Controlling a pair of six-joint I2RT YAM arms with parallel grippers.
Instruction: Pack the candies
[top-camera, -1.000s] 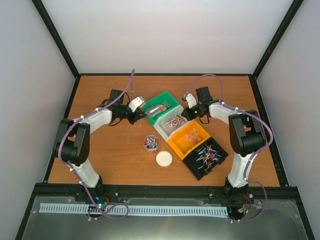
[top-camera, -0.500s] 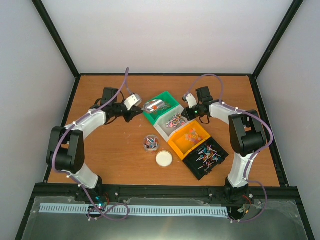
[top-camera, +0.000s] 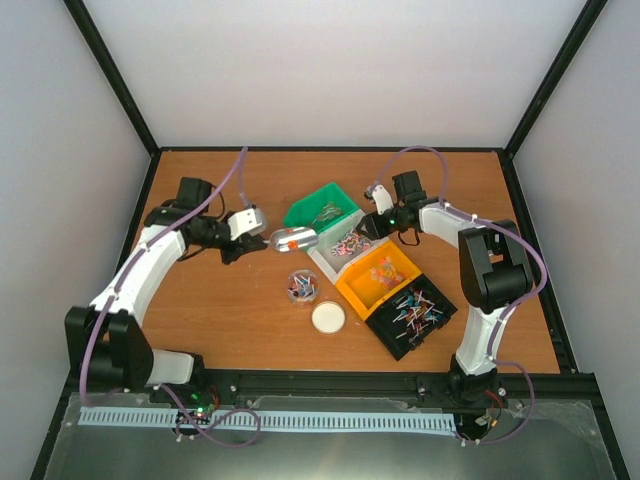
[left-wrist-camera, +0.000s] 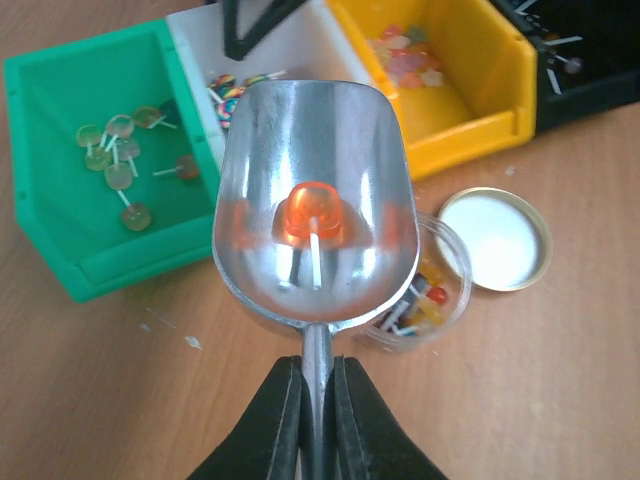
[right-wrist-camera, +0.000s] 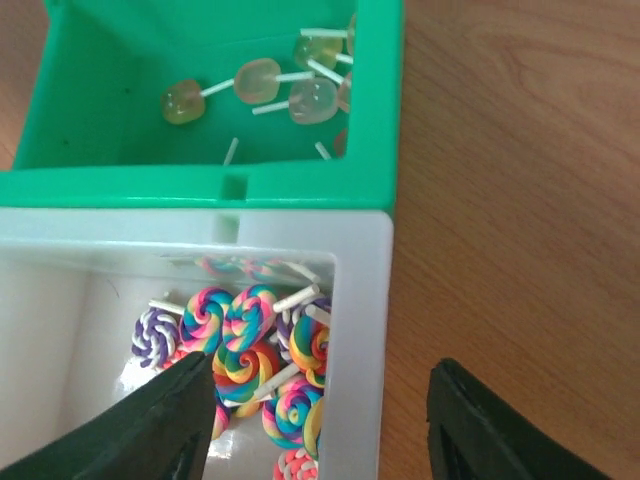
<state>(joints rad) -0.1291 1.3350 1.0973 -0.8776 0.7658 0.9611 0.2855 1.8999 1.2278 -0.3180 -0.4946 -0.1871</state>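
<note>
My left gripper (left-wrist-camera: 318, 365) is shut on the handle of a metal scoop (left-wrist-camera: 315, 180). One orange candy (left-wrist-camera: 312, 212) on a white stick lies in the scoop's bowl. The scoop (top-camera: 293, 240) hangs high above the table, short of a small clear jar (left-wrist-camera: 440, 290) holding several mixed candies. My right gripper (right-wrist-camera: 322, 375) is open, its jaws standing either side of the white bin's (right-wrist-camera: 362, 300) right wall and holding nothing. Rainbow swirl candies (right-wrist-camera: 245, 350) fill that bin. Pale greenish candies (right-wrist-camera: 260, 85) lie in the green bin (right-wrist-camera: 372, 120).
The green (top-camera: 322, 205), white (top-camera: 322, 262), yellow (top-camera: 352, 290) and black (top-camera: 395, 345) bins run in a diagonal row towards the right. The jar (top-camera: 300, 286) and its round lid (top-camera: 328, 317) sit on the wood in front of them.
My left arm has drawn the scoop back out of the green bin, leftwards and towards the jar. My right gripper has gone from shut to open at the white bin.
</note>
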